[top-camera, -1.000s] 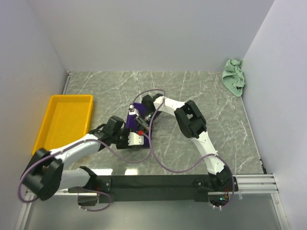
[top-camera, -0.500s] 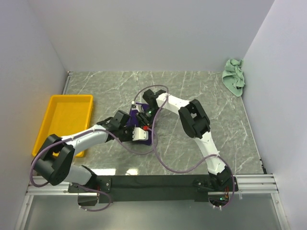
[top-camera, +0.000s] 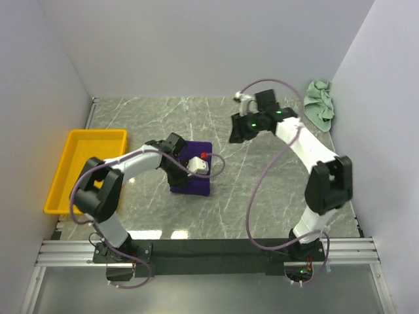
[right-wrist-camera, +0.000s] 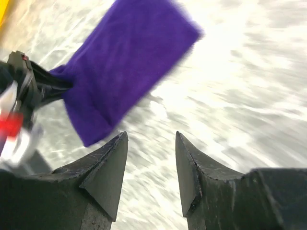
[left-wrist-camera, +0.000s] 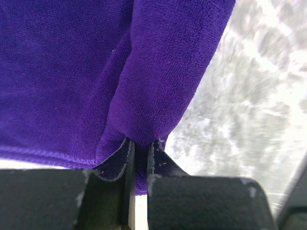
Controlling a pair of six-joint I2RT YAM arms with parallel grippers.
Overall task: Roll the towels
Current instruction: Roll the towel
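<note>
Right fingers (right-wrist-camera: pixel 108 167) swung away, parted and empty; left fingers (left-wrist-camera: pixel 117 163) pinch purple towel (top-camera: pixel 194 187) lying near-to-far.

tray (top-camera: pixel 82 167) left, folded towel (top-camera: pixel 195 186) ctr, crumpled towel (top-camera: pixel 319 112) back-rt

The right gripper (right-wrist-camera: pixel 151 136) fills the bottom of the view. Its two dark, wedge-shaped fingers (right-wrist-camera: pixel 108 172) stand apart with nothing between them, only the pale veined table (right-wrist-camera: pixel 240 72), which is blurred. Beyond the tips, up and to the left, the purple towel (right-wrist-camera: pixel 129 62) lies folded into a thick oblong. At the towel's narrowed left end the left gripper (right-wrist-camera: pixel 57 82) reaches in, black with red and white parts, its dark fingers touching the cloth. A yellow sliver (right-wrist-camera: pixel 3 5) shows in the top left corner.
</note>
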